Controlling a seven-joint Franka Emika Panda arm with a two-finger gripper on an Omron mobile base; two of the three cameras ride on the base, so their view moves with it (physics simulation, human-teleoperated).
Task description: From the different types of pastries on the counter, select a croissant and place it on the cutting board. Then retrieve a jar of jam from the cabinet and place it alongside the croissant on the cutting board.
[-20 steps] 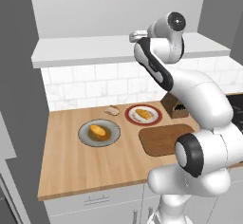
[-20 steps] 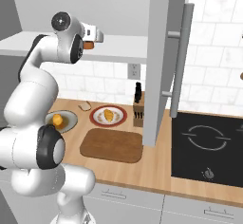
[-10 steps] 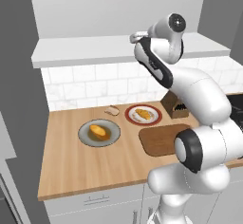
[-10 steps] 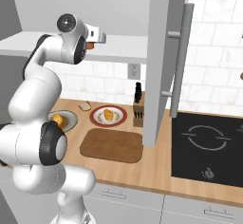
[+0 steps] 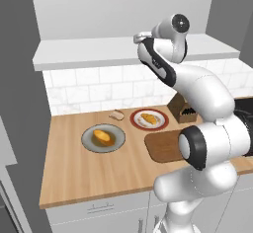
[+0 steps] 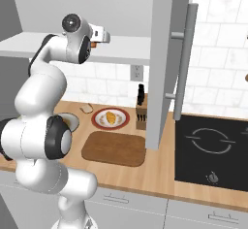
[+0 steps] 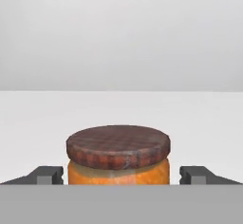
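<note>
On the grey-white cabinet shelf [image 5: 94,49] stands the jar of jam [image 7: 118,163], orange with a dark brown lid. My gripper [image 7: 121,175] is open around it, one fingertip on each side with small gaps. The hand [image 5: 141,37] [image 6: 102,35] is high up at shelf level. Down on the counter [image 5: 74,173], the golden-yellow croissant [image 5: 148,119] [image 6: 111,117] lies on a red-rimmed plate [image 5: 136,123]. A rounder orange bun [image 5: 102,136] sits on a grey plate, and a pale tan pastry [image 5: 116,114] lies by the wall. The dark cutting board [image 5: 163,145] [image 6: 115,148] is bare.
A knife block [image 5: 184,109] [image 6: 141,112] stands behind the board. The open cabinet door [image 6: 167,63] hangs edge-on just right of the board. A black cooktop [image 6: 213,145] lies to the right. A white tiled wall backs the counter.
The hand has edged slightly farther in over the shelf toward the jar. The things on the counter are where they were.
</note>
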